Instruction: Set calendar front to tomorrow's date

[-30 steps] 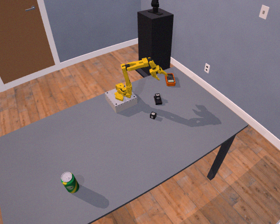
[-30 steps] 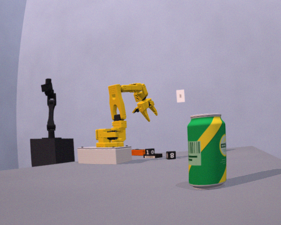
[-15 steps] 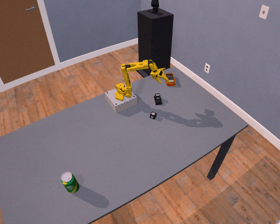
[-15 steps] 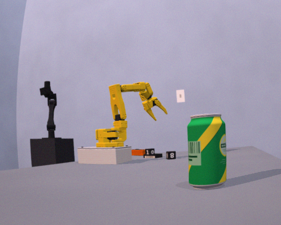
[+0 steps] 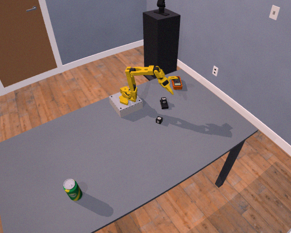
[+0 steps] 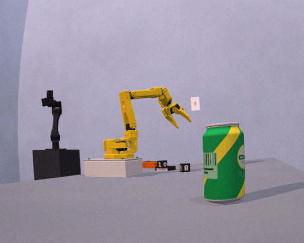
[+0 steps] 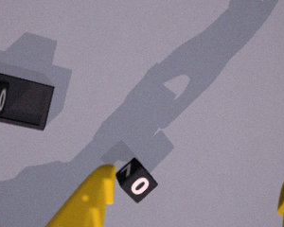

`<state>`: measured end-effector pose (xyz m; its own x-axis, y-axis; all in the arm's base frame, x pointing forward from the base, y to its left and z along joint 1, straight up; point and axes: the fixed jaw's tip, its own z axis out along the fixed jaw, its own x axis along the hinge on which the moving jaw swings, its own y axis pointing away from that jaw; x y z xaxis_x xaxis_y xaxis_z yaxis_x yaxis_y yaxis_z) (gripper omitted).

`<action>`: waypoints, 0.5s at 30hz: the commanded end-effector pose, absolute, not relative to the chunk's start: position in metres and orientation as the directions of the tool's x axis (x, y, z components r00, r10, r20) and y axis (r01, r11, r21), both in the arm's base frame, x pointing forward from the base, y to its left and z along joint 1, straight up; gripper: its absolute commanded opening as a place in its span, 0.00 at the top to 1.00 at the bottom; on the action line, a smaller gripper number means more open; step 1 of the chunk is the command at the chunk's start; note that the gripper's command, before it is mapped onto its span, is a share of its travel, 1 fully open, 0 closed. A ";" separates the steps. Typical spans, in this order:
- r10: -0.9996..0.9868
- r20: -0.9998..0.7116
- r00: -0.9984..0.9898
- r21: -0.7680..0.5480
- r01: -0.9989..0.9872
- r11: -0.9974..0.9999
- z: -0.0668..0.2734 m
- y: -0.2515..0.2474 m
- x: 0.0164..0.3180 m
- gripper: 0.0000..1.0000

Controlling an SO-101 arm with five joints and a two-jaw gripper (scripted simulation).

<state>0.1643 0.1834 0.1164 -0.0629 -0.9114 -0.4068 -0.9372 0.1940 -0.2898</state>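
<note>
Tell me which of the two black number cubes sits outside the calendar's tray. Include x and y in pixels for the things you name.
The loose cube (image 5: pixel 158 120) (image 6: pixel 185 167) (image 7: pixel 137 181), showing an 8 in the exterior view, rests directly on the table; the other cube (image 5: pixel 163 100) (image 6: pixel 161 164) sits in the tray (image 5: pixel 164 106) (image 6: pixel 170 168) (image 7: pixel 46 108).
</note>
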 end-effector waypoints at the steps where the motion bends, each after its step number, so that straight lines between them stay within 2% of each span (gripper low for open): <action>1: -0.863 -0.431 -0.264 -0.221 -0.896 0.384 0.109 0.173 0.177 0.65; 7: -0.714 -0.468 -0.521 -0.126 -0.760 0.637 0.107 0.157 0.196 0.65; 9: -0.714 -0.468 -0.521 -0.126 -0.760 0.637 0.107 0.157 0.196 0.65; 10: -0.629 -0.468 -0.621 -0.080 -0.679 0.730 0.103 0.149 0.205 0.65; 15: -0.495 -0.465 -0.735 -0.021 -0.549 0.836 0.098 0.138 0.215 0.65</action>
